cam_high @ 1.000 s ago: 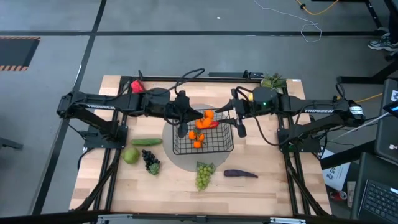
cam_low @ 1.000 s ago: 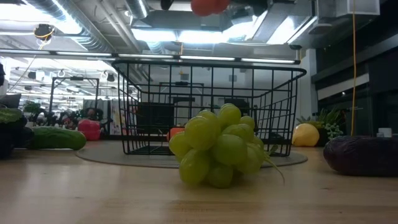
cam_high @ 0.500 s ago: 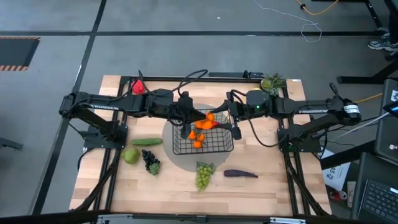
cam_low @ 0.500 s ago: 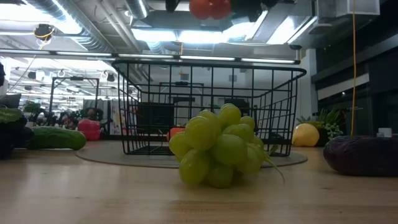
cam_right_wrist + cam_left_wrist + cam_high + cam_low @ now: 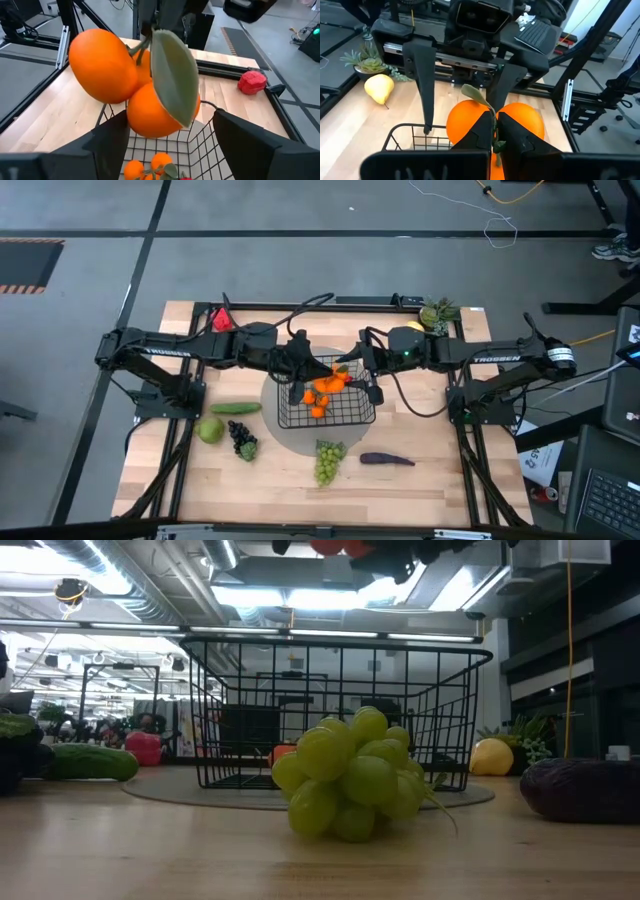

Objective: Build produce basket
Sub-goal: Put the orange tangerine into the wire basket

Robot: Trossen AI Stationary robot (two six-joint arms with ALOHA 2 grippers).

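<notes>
Both hands closer over basket (image 5: 327,404)

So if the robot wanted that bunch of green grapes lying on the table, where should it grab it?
Probably across the middle of the green grapes, coming straight down from above. The bunch lies flat in front of the basket with open wood on both long sides, so the fingers could straddle its narrow width. Its lumpy, rounded shape suggests closing around the thickest part rather than the tapering end.
</notes>
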